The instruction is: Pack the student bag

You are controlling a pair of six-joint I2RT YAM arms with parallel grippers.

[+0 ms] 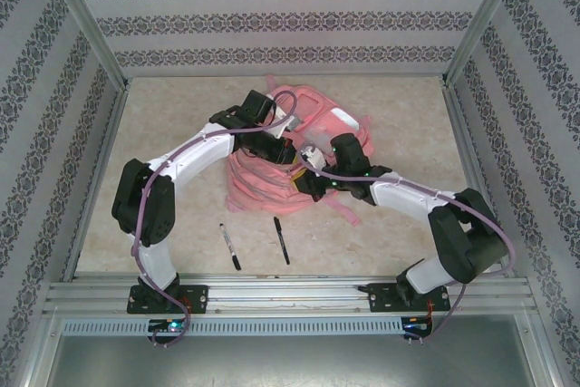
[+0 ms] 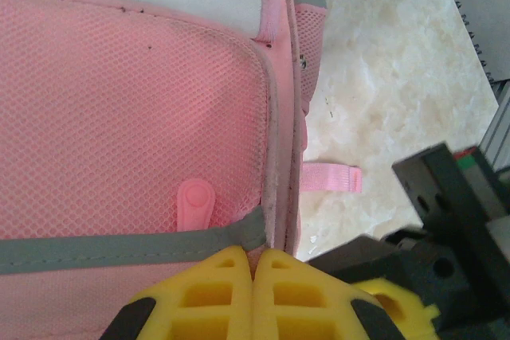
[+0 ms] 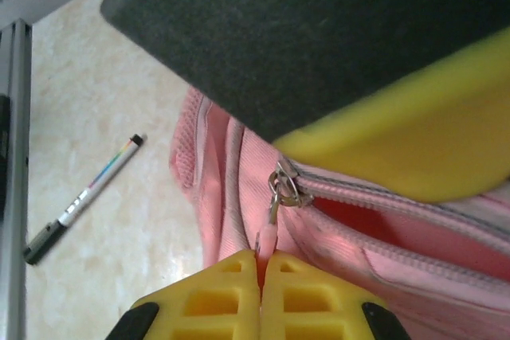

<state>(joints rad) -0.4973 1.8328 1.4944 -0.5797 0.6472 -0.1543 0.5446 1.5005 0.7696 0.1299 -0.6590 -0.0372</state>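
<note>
**A:** Student bag (image 1: 317, 120) sits mid-table (image 1: 399, 115), toward the far side, zip partly open.

**B:** Right gripper (image 3: 260, 264) is pinched tight on the zipper pull (image 3: 268, 232)!

**A:** Left gripper (image 2: 253, 264) is clamped on the bag's edge seam. Left pen (image 1: 230, 246) and right pen (image 1: 282, 240) lie nearer.
</note>
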